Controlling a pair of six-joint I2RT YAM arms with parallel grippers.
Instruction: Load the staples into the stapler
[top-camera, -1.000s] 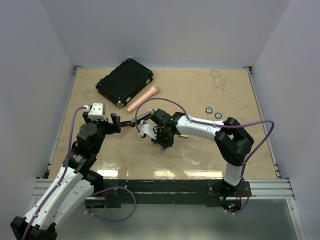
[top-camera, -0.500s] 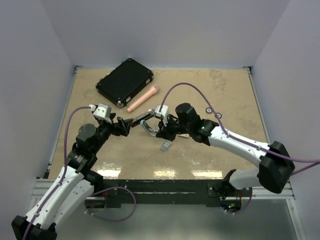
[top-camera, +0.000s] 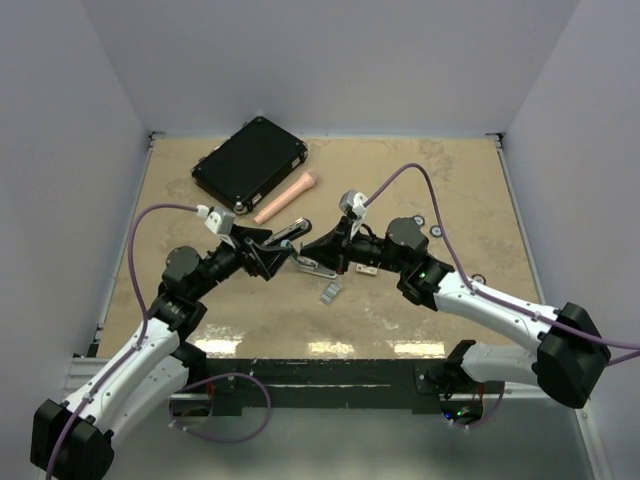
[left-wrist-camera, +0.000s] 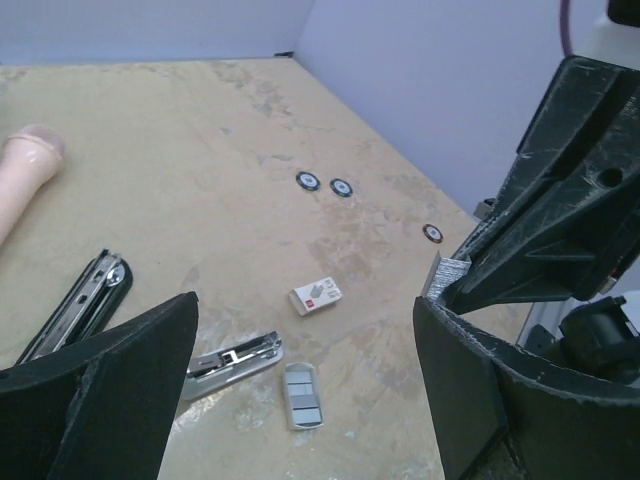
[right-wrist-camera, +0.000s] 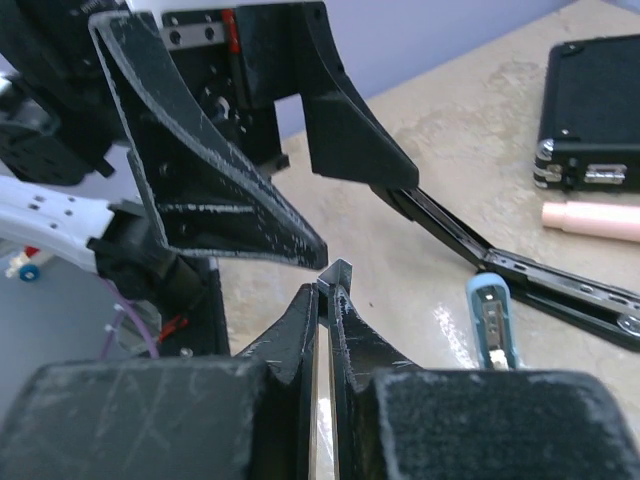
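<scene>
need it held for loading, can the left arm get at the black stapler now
Probably yes. The left gripper is open and the black stapler lies uncovered close beside it. The right gripper, shut on the staples, hovers close and could crowd it.

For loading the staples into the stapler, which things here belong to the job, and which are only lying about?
Job: staples held in right gripper; open black stapler; silver stapler.
Lying about: black case; pink cylinder; black rings; white box; grey block, purpose unclear.
</scene>
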